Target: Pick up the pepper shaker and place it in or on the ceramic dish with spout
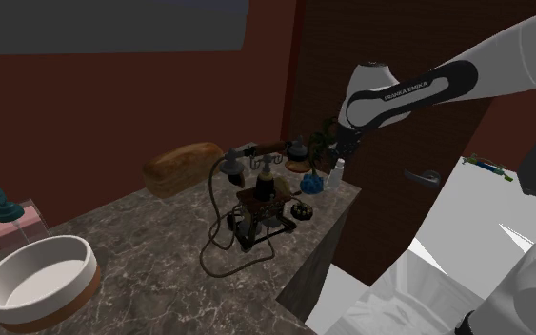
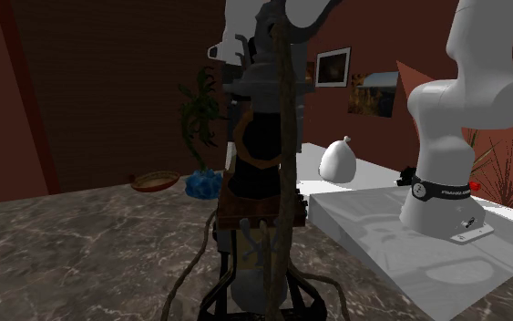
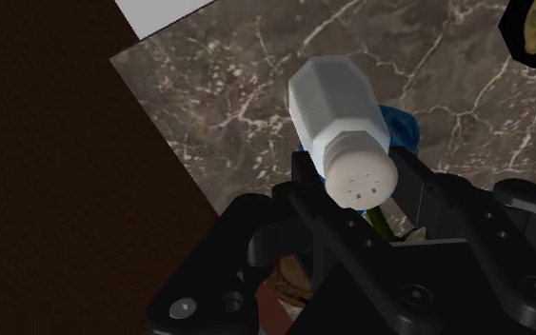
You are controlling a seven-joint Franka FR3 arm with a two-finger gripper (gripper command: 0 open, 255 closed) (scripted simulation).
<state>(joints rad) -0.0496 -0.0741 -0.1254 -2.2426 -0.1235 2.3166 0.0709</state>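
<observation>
Dark marble counter (image 1: 151,252) in a room with deep red walls (image 1: 113,105)
Black gripper (image 3: 357,181) clasps a white pepper shaker (image 3: 337,105) at the counter's far corner; white dish (image 1: 37,276) well apart

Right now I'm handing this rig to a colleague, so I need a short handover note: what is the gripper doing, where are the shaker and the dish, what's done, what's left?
Gripper: shut on the shaker, clasped near its holed cap.
Shaker: at the counter end on the shoulder view's right; lifted or not, cannot tell.
Dish: empty, at the shoulder view's lower left.
Done: grasp. Left: lift, carry past the old telephone, set it in the dish.
</observation>
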